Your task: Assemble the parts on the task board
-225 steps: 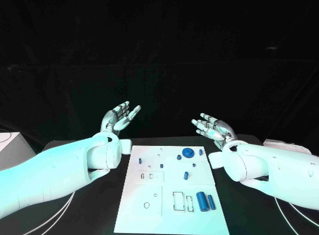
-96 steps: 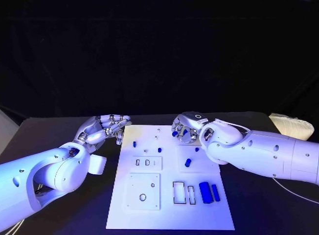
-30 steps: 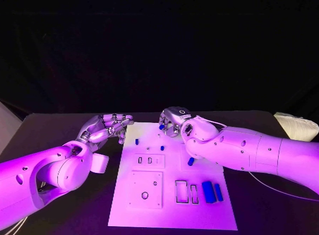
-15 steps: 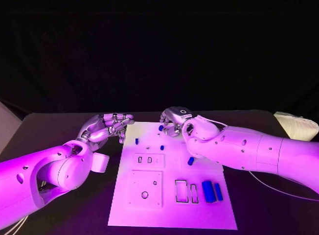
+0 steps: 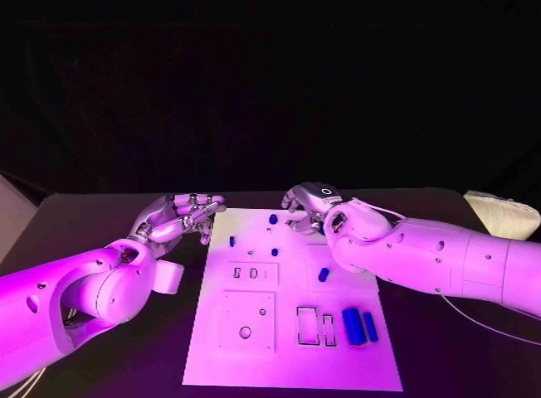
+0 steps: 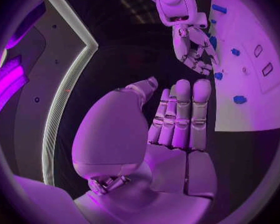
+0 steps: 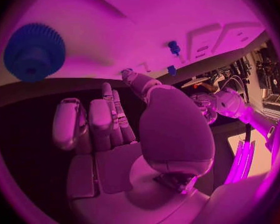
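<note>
Assembly appears barely begun: small blue plastic parts lie loose on the flat white task board atop the black desk. A blue toothed gear sits just beyond the right hand's curled, empty fingers. The left hand hovers beside the board, fingers together, holding nothing.

Magenta light falls from above over the arms and most of the board. The task board is the brightest surface. The left arm and right arm glow evenly, with soft highlights along their upper shells. The table and the backdrop stay near black. Faint shadows lie beside the blue parts. In both wrist views straight edges bow, and the circle darkens toward its rim, where the gear looks soft.
</note>
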Available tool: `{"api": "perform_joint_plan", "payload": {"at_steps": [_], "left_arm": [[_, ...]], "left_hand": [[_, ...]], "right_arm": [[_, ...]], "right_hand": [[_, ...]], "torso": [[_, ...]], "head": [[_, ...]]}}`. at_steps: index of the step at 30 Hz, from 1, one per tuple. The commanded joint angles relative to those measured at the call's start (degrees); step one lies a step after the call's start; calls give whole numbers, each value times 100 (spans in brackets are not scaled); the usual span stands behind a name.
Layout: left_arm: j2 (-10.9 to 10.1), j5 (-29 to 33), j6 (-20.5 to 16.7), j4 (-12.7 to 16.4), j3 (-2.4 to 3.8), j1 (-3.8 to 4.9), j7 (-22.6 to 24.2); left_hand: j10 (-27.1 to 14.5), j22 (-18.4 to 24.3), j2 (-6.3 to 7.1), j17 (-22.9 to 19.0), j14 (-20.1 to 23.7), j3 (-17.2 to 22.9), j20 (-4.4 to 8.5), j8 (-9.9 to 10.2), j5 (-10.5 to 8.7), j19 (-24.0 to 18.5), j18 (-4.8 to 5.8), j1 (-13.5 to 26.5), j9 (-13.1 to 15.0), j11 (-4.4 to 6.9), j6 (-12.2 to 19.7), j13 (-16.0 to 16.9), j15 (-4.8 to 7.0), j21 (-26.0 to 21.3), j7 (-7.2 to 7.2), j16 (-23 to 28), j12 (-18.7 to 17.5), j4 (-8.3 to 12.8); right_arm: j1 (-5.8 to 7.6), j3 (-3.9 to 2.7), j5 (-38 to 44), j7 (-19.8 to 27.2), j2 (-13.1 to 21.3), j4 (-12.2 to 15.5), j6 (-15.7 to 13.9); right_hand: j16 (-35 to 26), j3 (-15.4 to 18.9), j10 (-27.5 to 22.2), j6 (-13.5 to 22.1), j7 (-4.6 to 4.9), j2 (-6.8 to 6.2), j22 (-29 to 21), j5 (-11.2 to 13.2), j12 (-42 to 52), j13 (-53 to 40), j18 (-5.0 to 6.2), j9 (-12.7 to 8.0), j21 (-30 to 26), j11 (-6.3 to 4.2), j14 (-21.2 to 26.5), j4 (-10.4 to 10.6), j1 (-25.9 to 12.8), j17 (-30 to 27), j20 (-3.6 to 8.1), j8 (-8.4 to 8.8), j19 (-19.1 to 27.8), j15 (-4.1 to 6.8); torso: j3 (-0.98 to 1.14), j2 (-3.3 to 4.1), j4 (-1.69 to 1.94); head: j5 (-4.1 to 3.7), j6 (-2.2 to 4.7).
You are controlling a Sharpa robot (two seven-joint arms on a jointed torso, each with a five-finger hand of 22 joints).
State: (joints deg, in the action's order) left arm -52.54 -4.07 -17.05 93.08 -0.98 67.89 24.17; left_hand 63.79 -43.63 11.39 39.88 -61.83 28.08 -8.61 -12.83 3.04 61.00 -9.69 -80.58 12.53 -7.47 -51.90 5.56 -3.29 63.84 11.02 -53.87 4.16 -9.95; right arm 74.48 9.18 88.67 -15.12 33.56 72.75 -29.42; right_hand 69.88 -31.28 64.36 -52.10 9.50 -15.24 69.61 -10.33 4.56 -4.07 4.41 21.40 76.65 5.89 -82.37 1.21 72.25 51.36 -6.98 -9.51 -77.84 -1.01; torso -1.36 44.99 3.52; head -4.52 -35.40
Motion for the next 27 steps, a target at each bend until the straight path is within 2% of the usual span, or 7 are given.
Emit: {"api": "perform_joint_plan", "payload": {"at_steps": [1, 5, 9, 11, 12, 14, 27], "left_arm": [[5, 46, 105, -4, 5, 9, 42], [11, 56, 117, -39, 5, 8, 56], [18, 52, 124, -67, 4, 8, 64], [24, 44, 106, -74, 4, 7, 72], [27, 41, 102, -76, 4, 7, 74], [33, 36, 97, -79, 4, 7, 78], [53, 20, 134, -77, 4, 5, 66]], "left_hand": [[-39, -6, -19, -10, 40, 7, -6, 36, -14, -32, 54, 27, 6, -2, 43, -8, 5, 20, -2, 34, 6, 31], [-44, -7, -24, -11, 41, 16, -7, 34, -14, -36, 53, 25, 9, -1, 41, -8, 5, 24, -6, 35, 6, 40], [-43, -21, -24, -12, 41, 17, -7, 34, -14, -29, 56, 25, 10, 0, 40, -8, 5, 32, -7, 36, 8, 43], [-43, -37, -23, -12, 40, 17, -7, 33, -14, -19, 59, 25, 10, 0, 39, -8, 5, 41, -7, 35, 8, 43], [-41, -41, -19, -12, 36, 19, -8, 34, -14, -19, 59, 24, 11, 2, 42, -7, 7, 46, -11, 33, 11, 51], [-38, -61, -13, -12, 17, 41, -4, 61, -14, -21, 57, 21, 5, 22, 97, -5, 19, 71, -41, 23, 23, 84], [-80, -168, -8, -16, -23, 68, 7, 85, -14, 21, 75, 63, 8, 28, 147, -11, 32, 157, -50, 1, 34, 123]], "right_arm": [[26, -34, -348, 200, 209, 205, -295], [84, -82, -825, 536, 638, 549, -383], [165, -107, -1305, 853, 1060, 817, -282], [205, -113, -1531, 937, 1236, 890, -139], [218, -115, -1611, 956, 1297, 908, -75], [243, -118, -1779, 974, 1422, 923, 98], [250, -117, -1782, 535, 1508, 665, 745]], "right_hand": [[45, 14, 132, -49, -13, 28, 102, -57, 87, -20, 10, 11, 56, -27, -20, 12, 90, 85, 15, 23, -73, 25], [170, -121, 661, -242, 7, 72, 343, -122, 348, -122, -43, 45, 208, -96, -84, 6, 185, 252, 53, -29, -224, 74], [389, 38, 1610, -345, -169, -46, 624, -56, 1061, -625, -102, 60, 393, -342, -177, -37, 210, 588, 211, -27, -389, 265], [635, 332, 1422, -325, -210, -7, 799, -84, 3388, -3046, -147, 64, 498, -389, -257, -25, 254, 972, 294, 3, -477, 312], [1225, 511, 1956, -294, -209, -12, 1035, -130, 6552, -6336, -201, 82, 657, -346, -490, 27, 200, 2037, 257, -15, -623, 281], [1447, 624, 2005, -183, -126, 112, 1225, -176, 7770, -7671, -237, 122, 776, -237, -504, 162, 190, 2434, 188, -85, -734, 184], [1896, 1266, 2564, 211, 23, 220, 2039, -262, 8544, -8593, -441, 114, 1335, -96, -685, 410, 266, 3478, 32, -84, -1216, 34]], "torso": [[13, -21, -39], [24, -45, -71], [35, -67, -110], [41, -73, -119], [44, -76, -121], [51, -84, -122], [50, -70, -109]], "head": [[0, 13], [-31, 64], [-36, 65], [-38, 61], [-40, 73], [-55, 60], [-59, 61]]}}
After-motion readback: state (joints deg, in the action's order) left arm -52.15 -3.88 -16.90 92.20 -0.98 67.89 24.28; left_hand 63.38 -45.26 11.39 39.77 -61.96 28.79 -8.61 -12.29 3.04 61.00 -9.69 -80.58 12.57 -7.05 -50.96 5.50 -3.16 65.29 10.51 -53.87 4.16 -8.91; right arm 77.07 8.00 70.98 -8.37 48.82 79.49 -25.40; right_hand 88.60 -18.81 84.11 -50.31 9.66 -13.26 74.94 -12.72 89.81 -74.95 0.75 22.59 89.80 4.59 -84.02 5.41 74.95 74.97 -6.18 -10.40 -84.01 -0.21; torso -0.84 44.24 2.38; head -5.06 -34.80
